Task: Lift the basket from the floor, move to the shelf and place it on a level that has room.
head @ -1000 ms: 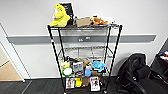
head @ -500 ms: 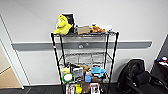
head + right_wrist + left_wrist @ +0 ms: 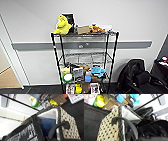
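I had the basket (image 3: 110, 130) up off the floor, close under both wrists beside the shelf (image 3: 83, 60); whether either gripper was clamped on its dark handles I could not tell. Its second-from-top level (image 3: 83, 58) looked bare, the basket not yet placed.

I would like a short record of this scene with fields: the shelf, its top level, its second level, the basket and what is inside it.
shelf: black wire rack against a white wall
top level: yellow plush toy, small brown box
second level: wire tier, looks bare
basket: tan woven basket with dark curved handle, close to the rack's lower tiers
inside basket: blue item
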`<state>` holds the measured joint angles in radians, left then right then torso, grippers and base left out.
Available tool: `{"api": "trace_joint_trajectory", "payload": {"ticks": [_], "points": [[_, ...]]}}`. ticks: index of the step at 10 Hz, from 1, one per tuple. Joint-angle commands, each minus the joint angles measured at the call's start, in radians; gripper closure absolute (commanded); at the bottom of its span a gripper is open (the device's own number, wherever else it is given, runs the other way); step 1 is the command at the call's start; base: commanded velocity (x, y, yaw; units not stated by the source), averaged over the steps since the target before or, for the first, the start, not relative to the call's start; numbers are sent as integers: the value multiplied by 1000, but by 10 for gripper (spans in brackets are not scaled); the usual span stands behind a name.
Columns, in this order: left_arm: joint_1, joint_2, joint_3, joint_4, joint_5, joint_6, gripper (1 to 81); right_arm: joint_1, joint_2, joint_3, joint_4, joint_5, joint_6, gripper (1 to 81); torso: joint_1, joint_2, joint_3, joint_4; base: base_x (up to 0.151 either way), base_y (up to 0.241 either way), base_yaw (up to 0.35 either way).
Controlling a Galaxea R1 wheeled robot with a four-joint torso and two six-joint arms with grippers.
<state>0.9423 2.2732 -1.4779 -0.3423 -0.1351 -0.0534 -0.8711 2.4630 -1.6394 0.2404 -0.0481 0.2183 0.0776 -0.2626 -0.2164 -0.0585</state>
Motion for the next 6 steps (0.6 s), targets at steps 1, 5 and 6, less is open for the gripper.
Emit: {"api": "trace_joint_trajectory", "payload": {"ticks": [1, 5, 6], "points": [[-151, -13, 54, 25, 0, -2, 811, 198, 7, 58, -27, -56, -5, 811, 0, 0, 0, 0, 0, 0, 0], [-158, -9, 53, 36, -1, 0, 811, 257, 7, 61, -15, -87, 6, 811, 0, 0, 0, 0, 0, 0, 0], [-158, -9, 53, 36, -1, 0, 811, 258, 7, 61, -20, -87, 6, 811, 0, 0, 0, 0, 73, 0, 0]]}}
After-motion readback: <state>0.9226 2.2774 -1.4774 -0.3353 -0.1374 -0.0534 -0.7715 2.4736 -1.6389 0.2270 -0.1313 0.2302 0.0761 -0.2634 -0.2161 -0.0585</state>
